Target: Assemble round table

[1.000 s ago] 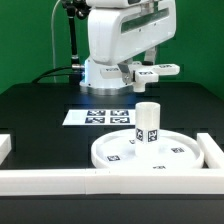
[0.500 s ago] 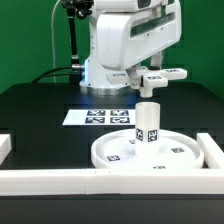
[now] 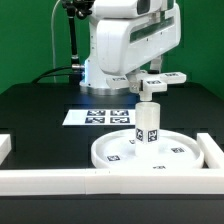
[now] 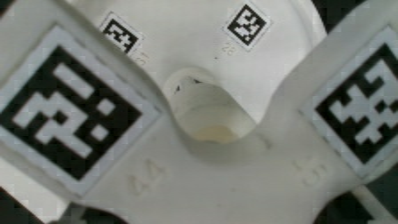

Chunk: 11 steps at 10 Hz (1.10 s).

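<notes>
The large rimmed disc (image 3: 172,152) lies on the black table at the front. The short cylindrical post (image 3: 147,122) stands upright on its hub. My gripper (image 3: 148,88) is shut on the flat cross-shaped piece (image 3: 165,78) and holds it level in the air, a little above the post's top and not touching it. In the wrist view the cross-shaped piece (image 4: 214,110) fills the picture, with tagged arms spreading from a raised middle. My fingers are hidden there.
The marker board (image 3: 105,117) lies flat behind the disc, in front of the robot base (image 3: 105,70). Long white border rails run along the front (image 3: 60,180) and the exterior view's right (image 3: 212,150).
My gripper has come down a little with the cross-shaped piece, closer to the top of the post. The disc and post have not moved.
</notes>
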Available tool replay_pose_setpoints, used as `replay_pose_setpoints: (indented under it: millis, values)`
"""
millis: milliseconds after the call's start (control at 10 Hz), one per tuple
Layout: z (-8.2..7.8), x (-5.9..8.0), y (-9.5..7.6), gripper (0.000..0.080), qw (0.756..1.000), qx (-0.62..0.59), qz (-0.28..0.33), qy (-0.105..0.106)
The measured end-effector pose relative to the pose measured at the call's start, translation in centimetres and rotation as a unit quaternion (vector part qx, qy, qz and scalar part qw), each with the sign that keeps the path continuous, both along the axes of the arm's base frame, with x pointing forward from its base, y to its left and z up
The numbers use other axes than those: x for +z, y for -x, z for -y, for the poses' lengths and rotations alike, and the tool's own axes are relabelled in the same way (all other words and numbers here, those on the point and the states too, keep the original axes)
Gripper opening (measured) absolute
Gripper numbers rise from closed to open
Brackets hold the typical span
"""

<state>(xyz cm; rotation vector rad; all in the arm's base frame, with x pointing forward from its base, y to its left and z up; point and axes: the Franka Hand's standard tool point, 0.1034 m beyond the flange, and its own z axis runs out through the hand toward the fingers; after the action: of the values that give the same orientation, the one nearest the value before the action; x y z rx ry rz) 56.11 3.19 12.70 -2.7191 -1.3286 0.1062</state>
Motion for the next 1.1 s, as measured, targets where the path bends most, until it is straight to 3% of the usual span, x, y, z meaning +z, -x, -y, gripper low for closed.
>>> replay_pose_setpoints:
  millis: [1100]
  values:
    - [-0.1,-1.6,0.4,0.0458,1.000,0.000,-0.007,-0.001]
